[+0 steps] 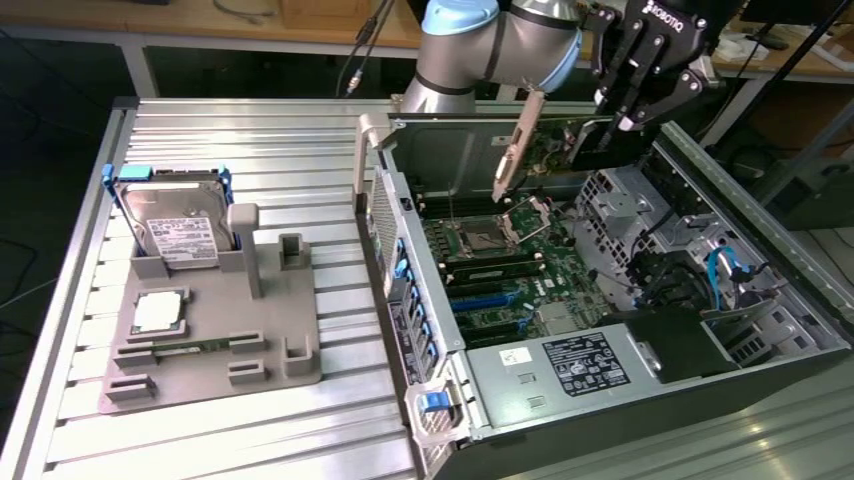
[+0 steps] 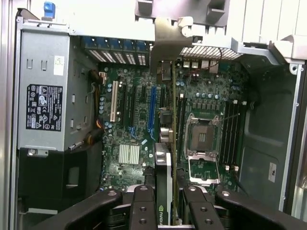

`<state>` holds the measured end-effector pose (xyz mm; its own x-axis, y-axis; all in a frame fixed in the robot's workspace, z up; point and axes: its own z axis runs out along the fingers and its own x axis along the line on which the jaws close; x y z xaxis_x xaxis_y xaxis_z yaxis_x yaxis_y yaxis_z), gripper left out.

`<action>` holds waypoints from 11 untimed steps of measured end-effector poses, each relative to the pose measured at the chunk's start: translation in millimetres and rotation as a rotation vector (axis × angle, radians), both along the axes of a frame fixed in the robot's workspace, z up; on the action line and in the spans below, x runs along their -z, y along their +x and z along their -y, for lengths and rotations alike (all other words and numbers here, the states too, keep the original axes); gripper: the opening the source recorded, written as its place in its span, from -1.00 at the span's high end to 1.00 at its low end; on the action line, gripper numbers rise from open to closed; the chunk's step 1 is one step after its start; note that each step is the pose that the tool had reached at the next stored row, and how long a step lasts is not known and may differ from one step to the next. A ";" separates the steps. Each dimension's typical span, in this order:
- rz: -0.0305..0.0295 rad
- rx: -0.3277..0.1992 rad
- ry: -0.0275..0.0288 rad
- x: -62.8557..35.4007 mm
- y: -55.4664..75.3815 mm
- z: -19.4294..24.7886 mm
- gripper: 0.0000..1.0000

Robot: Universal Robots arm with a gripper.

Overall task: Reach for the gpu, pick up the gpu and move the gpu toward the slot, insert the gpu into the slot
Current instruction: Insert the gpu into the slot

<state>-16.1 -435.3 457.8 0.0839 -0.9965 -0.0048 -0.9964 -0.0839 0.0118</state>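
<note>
My gripper (image 1: 625,122) is shut on the gpu (image 1: 550,148), a thin green card whose long silver bracket (image 1: 513,150) hangs down over the far end of the open computer case. The card is held edge-down in the air above the green motherboard (image 1: 534,285). In the wrist view the gpu (image 2: 165,163) shows edge-on between my two black fingers (image 2: 143,211), with its bracket (image 2: 168,43) at the case's rear wall. A long blue slot (image 2: 152,109) runs parallel to the card and just beside it. The card's lower edge is above the board and not seated.
The square silver processor socket (image 2: 201,136) and the black memory sockets (image 2: 230,139) lie on the other side of the card. A white slot (image 2: 114,100) and the grey power supply (image 2: 45,96) lie beyond the blue one. A hard drive (image 1: 174,230) stands in a grey fixture (image 1: 220,330) outside the case.
</note>
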 end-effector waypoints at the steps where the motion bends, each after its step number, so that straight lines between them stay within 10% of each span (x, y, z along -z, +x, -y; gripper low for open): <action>1: -0.0007 0.000 0.0001 0.0 5.5 0.0 0.47; 11: -0.0042 0.000 0.0000 0.0 32.2 0.0 0.47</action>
<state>16.1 -435.3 457.8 0.0839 -0.9965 -0.0051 -0.9963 -0.0840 0.0160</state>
